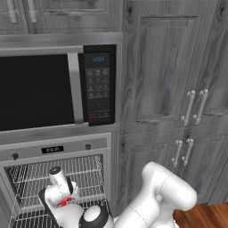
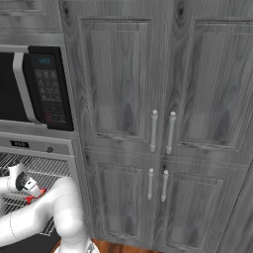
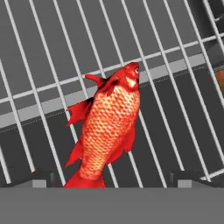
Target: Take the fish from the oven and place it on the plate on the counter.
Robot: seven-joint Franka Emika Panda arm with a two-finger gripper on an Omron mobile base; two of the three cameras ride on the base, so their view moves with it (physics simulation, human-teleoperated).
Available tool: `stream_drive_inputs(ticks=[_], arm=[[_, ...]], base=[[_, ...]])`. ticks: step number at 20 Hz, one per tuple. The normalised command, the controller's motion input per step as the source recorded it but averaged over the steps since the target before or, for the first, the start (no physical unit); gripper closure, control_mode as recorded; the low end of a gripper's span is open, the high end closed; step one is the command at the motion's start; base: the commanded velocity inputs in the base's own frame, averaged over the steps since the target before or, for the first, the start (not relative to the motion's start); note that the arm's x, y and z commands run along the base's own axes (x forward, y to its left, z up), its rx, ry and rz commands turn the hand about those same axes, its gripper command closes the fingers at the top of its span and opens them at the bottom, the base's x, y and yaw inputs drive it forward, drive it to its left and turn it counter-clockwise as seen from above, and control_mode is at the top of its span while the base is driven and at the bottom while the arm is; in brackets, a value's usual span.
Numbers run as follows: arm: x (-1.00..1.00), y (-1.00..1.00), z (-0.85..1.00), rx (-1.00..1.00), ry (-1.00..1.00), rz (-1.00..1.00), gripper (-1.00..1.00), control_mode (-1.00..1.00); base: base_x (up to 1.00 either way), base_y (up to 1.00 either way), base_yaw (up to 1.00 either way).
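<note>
The red-orange fish [image 3: 109, 127] lies on a wire rack [image 3: 175, 65] inside the open oven [image 1: 53, 149], head toward the back. My gripper [image 3: 114, 180] is open, reaching down into the oven. Its two fingertips stand wide on either side of the fish's tail and do not touch it. From the base views a bit of the fish [image 1: 65, 202] [image 2: 35, 197] shows as a red speck under the white hand. The plate and the counter are out of view.
A black-fronted microwave [image 1: 35, 89] sits above the oven. Tall grey wood cabinet doors with silver handles [image 2: 163, 133] fill the wall to the right. An upper wire rack [image 1: 84, 167] runs behind the hand. A strip of wood floor [image 1: 205, 216] shows at lower right.
</note>
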Motion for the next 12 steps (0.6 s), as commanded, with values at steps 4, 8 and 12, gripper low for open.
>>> stream_drive_inputs(ticks=[4,8,12], arm=[[0.26,0.0,-0.22,0.0,-0.18,0.0,-1.0,-1.0],[0.23,0.0,-0.29,0.02,-0.18,0.0,-1.0,-1.0],[0.13,0.0,-0.19,0.05,-0.13,0.0,-1.0,-1.0]], base=[[0.0,0.0,0.0],[0.0,0.0,0.0],[0.0,0.0,0.0]])
